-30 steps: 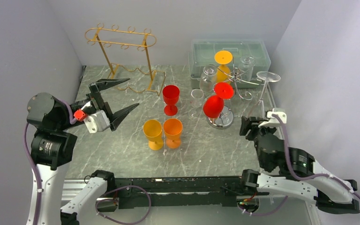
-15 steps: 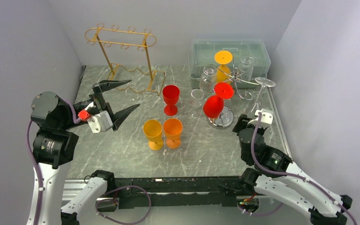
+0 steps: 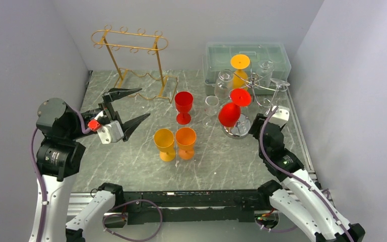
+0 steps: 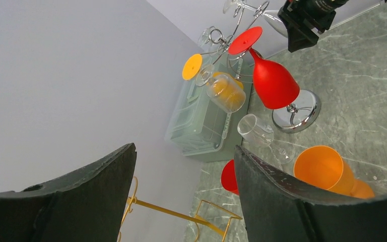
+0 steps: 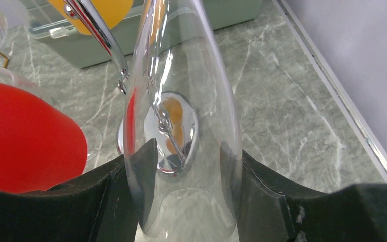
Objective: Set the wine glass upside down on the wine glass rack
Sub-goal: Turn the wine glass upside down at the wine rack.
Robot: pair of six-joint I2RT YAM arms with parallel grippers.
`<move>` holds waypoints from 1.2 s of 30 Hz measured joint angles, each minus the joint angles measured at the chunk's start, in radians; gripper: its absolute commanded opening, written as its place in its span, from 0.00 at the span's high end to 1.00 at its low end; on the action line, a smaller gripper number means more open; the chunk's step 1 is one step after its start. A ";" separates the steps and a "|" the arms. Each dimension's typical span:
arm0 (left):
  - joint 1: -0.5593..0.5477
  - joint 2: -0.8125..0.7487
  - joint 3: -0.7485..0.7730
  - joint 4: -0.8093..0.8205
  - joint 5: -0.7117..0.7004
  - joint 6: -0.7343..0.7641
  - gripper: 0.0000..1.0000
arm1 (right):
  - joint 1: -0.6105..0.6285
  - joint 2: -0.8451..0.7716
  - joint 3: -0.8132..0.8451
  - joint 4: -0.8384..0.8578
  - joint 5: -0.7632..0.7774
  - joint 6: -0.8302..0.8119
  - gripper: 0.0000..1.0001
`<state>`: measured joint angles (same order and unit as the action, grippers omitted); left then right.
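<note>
Clear wine glass (image 5: 181,101) clamped btwn R gripper (image 5: 189,151) fingers, foot up by silver rack (image 5: 98,35). L gripper (image 4: 184,148) wide open, empty.

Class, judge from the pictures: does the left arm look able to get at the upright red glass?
Probably yes: the left gripper is open and points toward the red glass, with nothing standing between them.

No legible text or markings
</note>
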<state>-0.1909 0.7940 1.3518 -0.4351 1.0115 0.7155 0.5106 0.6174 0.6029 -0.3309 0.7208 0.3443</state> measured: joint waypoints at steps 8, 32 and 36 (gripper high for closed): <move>0.000 -0.001 -0.019 -0.007 0.000 0.023 0.24 | -0.093 0.050 -0.008 0.083 -0.181 -0.034 1.00; 0.000 -0.006 -0.039 -0.006 0.000 0.025 0.25 | -0.136 0.016 -0.081 0.213 -0.518 -0.112 1.00; 0.000 -0.006 -0.039 -0.006 0.000 0.026 0.25 | -0.136 -0.003 -0.096 0.212 -0.542 -0.121 1.00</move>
<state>-0.1909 0.7883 1.3125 -0.4416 1.0111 0.7410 0.3748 0.6140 0.5068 -0.1184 0.1787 0.2237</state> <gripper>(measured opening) 0.755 0.592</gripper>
